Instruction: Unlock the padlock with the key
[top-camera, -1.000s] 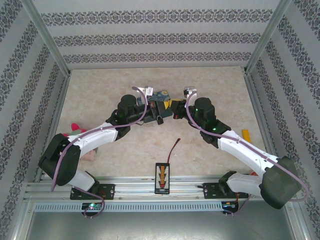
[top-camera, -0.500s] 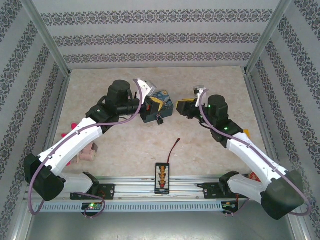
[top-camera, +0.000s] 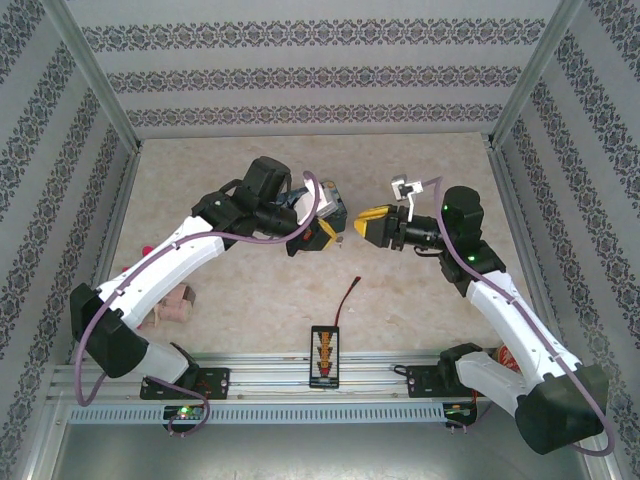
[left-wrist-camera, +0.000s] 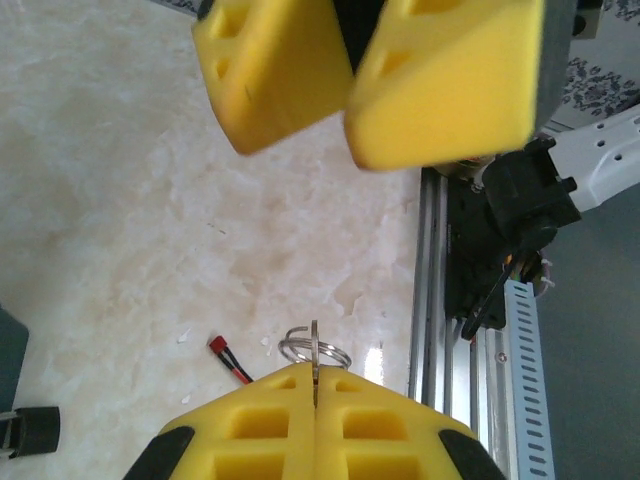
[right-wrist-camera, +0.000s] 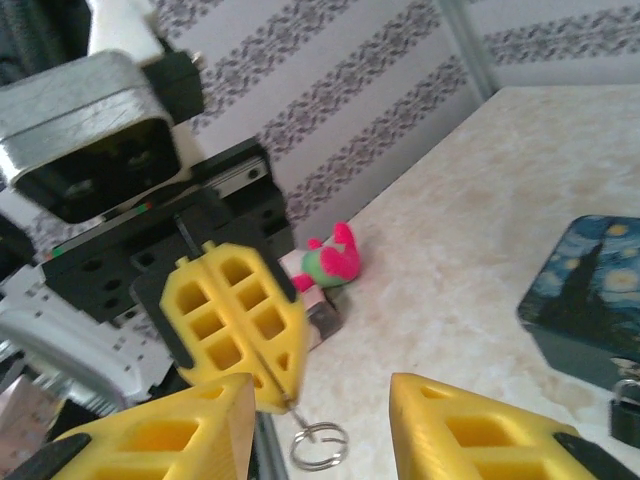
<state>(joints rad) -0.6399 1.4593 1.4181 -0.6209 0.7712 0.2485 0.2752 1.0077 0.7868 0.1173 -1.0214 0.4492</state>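
Yellow left gripper (left-wrist-camera: 313, 372) pinching key (left-wrist-camera: 315, 345), right gripper (right-wrist-camera: 320, 400) spread, right wrist view catches padlock (right-wrist-camera: 627, 417) beside tin (right-wrist-camera: 585, 290)

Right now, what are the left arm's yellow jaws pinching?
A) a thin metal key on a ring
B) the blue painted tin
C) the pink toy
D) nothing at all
A: the left jaws are pressed shut on the key, and its thin blade and wire ring stick out from between them.

Blue painted tin (right-wrist-camera: 590, 290) — pink-green toy (right-wrist-camera: 335, 252) well apart from it.
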